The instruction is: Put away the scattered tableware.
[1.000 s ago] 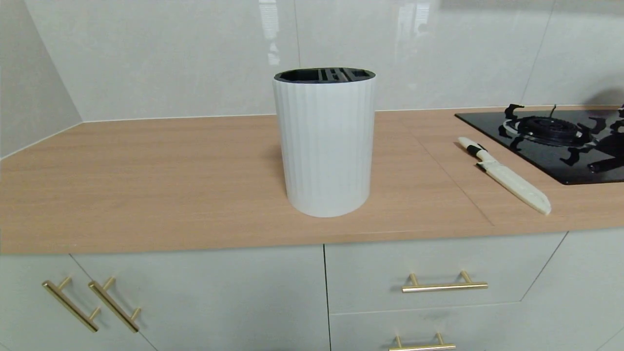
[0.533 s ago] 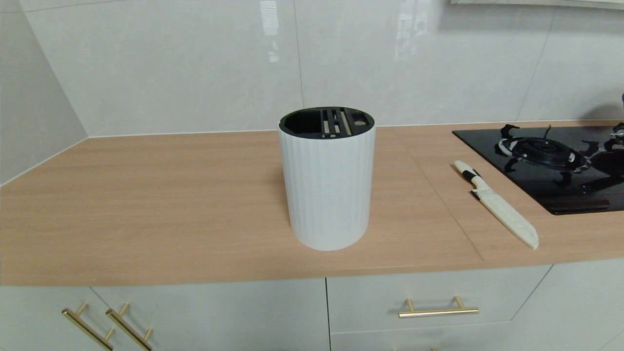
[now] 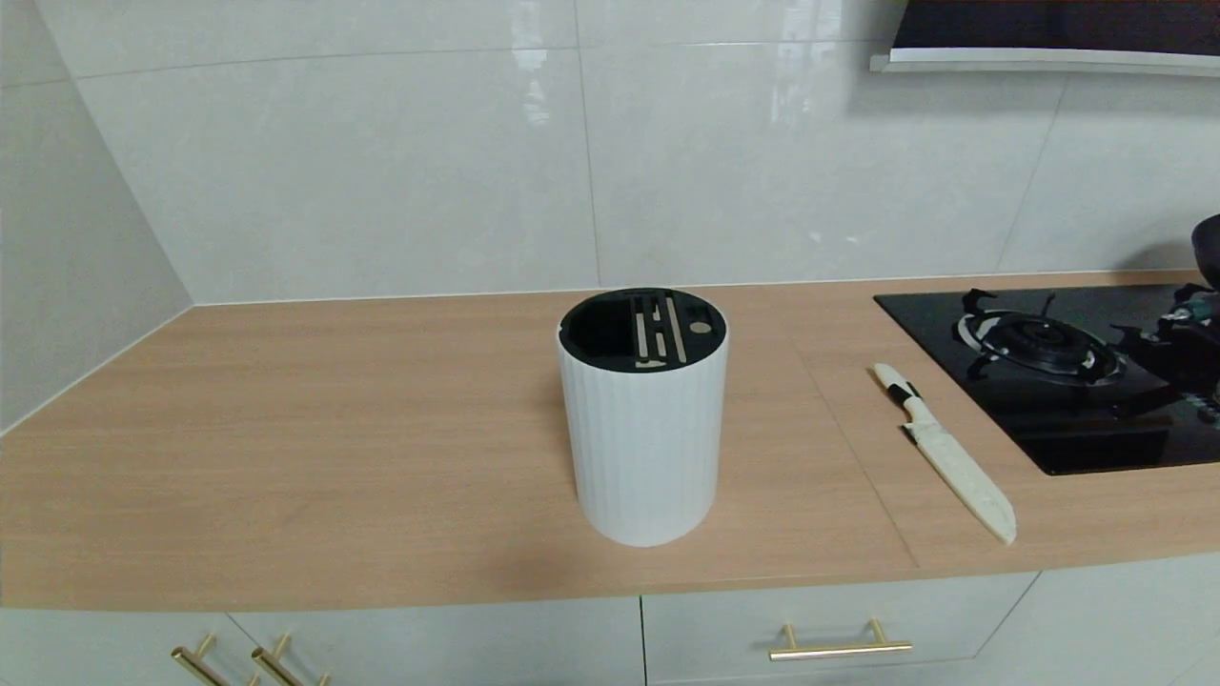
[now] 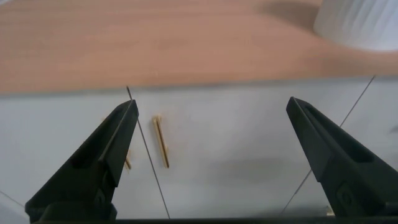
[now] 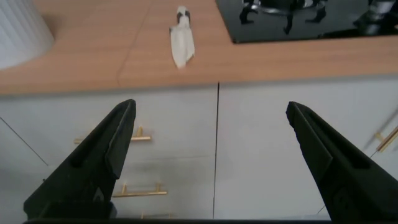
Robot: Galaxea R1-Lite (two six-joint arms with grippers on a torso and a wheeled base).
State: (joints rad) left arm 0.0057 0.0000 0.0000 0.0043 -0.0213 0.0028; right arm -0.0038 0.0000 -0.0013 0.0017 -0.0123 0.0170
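Knife [image 3: 944,455] is lying on the bench [image 3: 286,457], right of the white holder [image 3: 643,419]. Left end effector [image 4: 211,107] and right end effector [image 5: 210,107] are hanging spread wide below the bench edge.

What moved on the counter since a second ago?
Nothing on the counter moved. Only the head camera shifted, so everything sits lower in the picture and more wall shows. Nothing was picked up or let go. The knife still lies on the counter between the white holder and the stove.
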